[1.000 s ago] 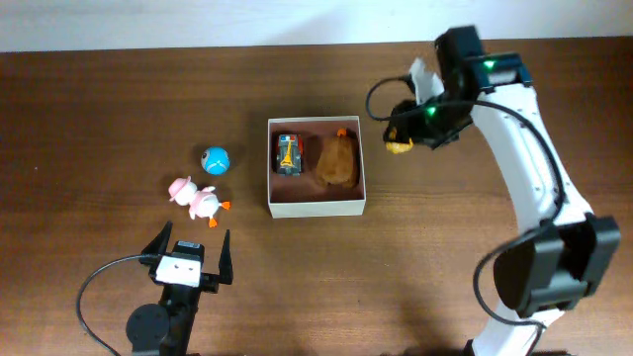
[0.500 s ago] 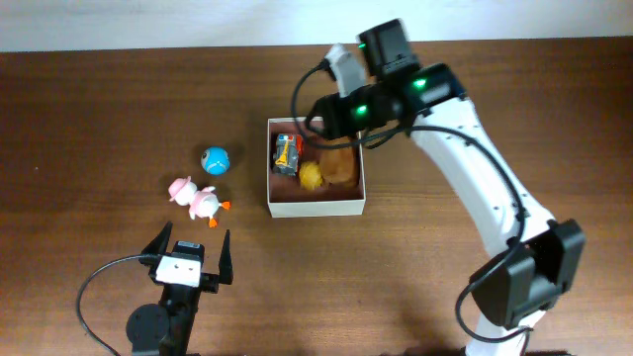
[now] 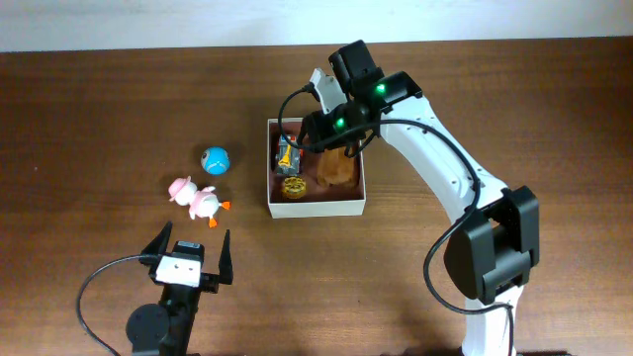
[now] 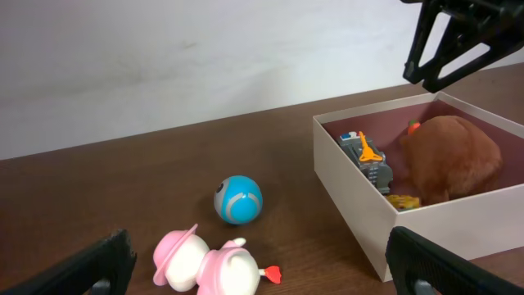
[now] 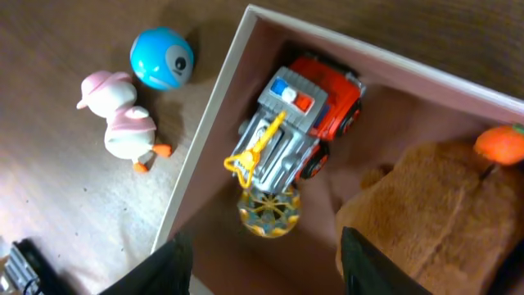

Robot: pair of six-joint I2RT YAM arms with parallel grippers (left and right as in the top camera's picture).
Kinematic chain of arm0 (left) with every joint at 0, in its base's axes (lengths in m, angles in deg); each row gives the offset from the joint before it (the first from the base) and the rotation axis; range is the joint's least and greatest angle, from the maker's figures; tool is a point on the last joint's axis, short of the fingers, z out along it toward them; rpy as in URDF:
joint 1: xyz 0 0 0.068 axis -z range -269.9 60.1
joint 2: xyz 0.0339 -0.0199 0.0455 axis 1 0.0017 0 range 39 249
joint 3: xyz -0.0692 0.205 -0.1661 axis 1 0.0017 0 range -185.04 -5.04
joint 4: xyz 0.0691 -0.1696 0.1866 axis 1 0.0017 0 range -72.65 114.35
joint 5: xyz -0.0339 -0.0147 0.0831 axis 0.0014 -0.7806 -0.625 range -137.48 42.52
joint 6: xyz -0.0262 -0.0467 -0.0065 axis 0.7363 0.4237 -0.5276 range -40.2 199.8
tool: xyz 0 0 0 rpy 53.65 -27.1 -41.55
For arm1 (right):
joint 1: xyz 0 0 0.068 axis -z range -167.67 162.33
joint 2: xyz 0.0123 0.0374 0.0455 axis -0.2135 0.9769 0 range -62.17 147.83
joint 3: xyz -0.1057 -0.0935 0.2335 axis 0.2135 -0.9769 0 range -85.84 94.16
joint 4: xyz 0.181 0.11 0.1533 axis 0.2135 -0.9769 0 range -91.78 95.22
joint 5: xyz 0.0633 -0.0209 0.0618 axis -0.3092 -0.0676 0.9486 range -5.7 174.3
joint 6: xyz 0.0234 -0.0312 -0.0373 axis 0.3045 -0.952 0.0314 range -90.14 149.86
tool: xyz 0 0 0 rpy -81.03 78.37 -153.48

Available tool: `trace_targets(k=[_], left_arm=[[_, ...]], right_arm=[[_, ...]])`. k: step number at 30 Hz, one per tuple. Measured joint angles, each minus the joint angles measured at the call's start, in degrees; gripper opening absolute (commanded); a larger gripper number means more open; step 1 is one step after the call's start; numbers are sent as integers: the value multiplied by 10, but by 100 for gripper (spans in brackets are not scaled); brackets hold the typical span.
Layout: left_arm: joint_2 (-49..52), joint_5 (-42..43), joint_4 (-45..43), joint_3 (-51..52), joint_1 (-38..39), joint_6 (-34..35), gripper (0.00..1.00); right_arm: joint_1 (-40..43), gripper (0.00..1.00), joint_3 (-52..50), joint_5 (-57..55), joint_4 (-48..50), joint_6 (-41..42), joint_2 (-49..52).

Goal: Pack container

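Observation:
The container (image 3: 316, 208) is a white-walled square box with a pink-brown inside, at mid-table. In it lie a red and grey toy truck (image 3: 287, 153), a brown plush (image 3: 338, 168) and a round yellow toy (image 3: 294, 186). My right gripper (image 3: 321, 133) hangs over the container, open and empty. In the right wrist view the gripper (image 5: 270, 270) has the yellow toy (image 5: 268, 211) lying free just beyond its fingers, beside the truck (image 5: 299, 123). My left gripper (image 3: 188, 252) is open near the table's front, short of a pink duck (image 3: 198, 200) and a blue ball (image 3: 216, 158).
The left wrist view shows the duck (image 4: 209, 260) and ball (image 4: 238, 199) on the bare wood left of the container wall (image 4: 352, 197). A small orange piece (image 5: 501, 143) sits on the plush at the container's back. A pale wall runs behind the table.
My right gripper moved left from beside the container to over it, carrying the yellow toy. The toy now lies loose in the container's front left, and the fingers are open.

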Motion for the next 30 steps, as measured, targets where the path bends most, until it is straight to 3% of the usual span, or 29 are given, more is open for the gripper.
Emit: trace_targets(k=[3,9,13,19,24,30], left_arm=[[0,0,0,0,0,0,100],[0,0,0,0,0,0,100],[0,0,0,0,0,0,100],[0,0,0,0,0,0,100],[0,0,0,0,0,0,100],[0,0,0,0,0,-1,100]], right_arm=[[0,58,5,3,-38,0,-1],[16,58,26,-8,-143,-4,-20],[69,60,37,-38,-212,-5,-54],[187,75,39,-133,-264,17,-72],[279,99,34,-173,-258,33,-72],[358,99,31,-192,-258,34,-72]])
